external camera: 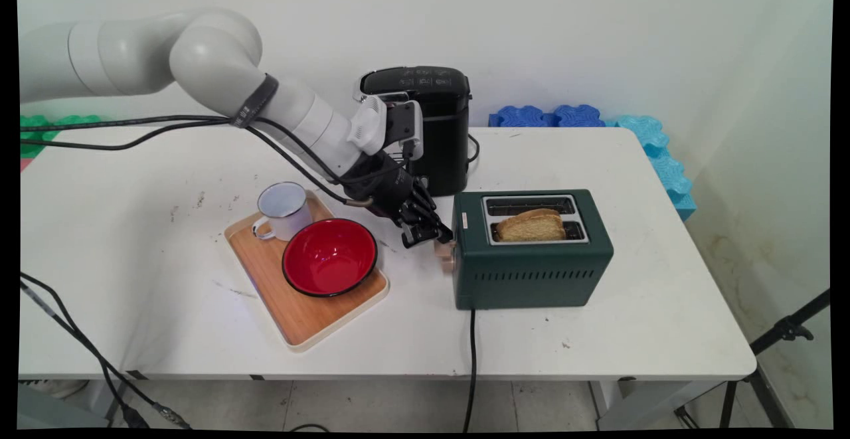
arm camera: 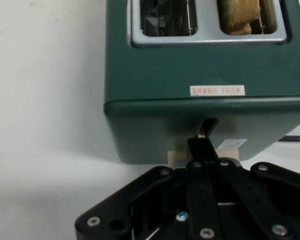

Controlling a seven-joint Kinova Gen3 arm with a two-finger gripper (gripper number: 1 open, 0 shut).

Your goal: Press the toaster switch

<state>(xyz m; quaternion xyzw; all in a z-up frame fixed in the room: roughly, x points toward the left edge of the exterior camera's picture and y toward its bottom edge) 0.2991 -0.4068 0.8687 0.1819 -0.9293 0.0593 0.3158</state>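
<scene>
Gripper, fingers pressed together, rested on the wooden lever of the green toaster holding toast.

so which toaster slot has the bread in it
The slot nearer the camera in the main view holds the bread slice; the far slot of the green toaster is empty.

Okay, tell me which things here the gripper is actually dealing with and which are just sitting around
Being handled:
- gripper, shut, at the toaster's end
- toaster, green
- lever, wooden, under the fingertips
- toast, in the near slot

Sitting around:
- red bowl and enamel mug, on wooden tray
- black coffee machine
</scene>
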